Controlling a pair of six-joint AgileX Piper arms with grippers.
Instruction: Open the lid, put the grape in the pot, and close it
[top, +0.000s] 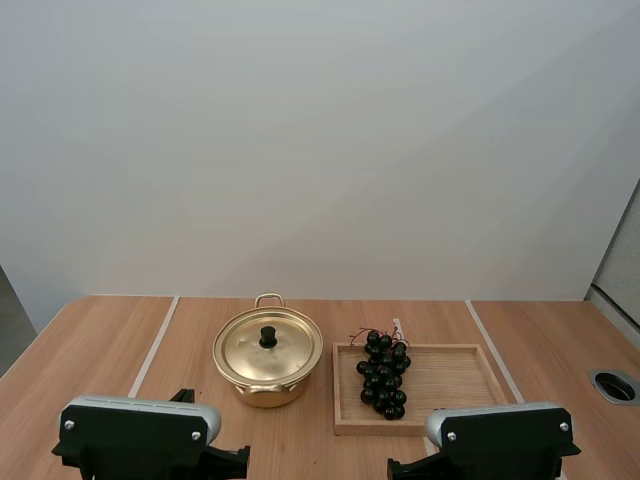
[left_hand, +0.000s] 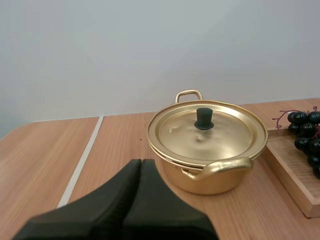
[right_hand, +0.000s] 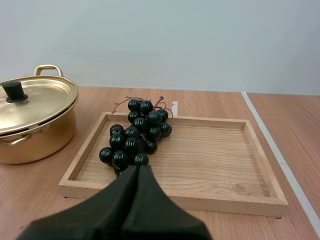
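High view: the lidded pot (top: 262, 390) stands on the tabletop (top: 100, 350), the grapes (top: 383, 375) in the wooden tray (top: 455, 380) beside it. Left wrist view: the left gripper (left_hand: 141, 162), closed and empty, faces the lid (left_hand: 220, 137) and its knob (left_hand: 203, 118). Right wrist view: the right gripper (right_hand: 138, 168), likewise closed on nothing, points at the grapes, which perhaps touch the tray's wall. Opening has not begun; next, I judge, the left gripper must spread over the knob

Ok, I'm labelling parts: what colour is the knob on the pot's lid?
The knob is black, on a gold lid; it shows best in the left wrist view.
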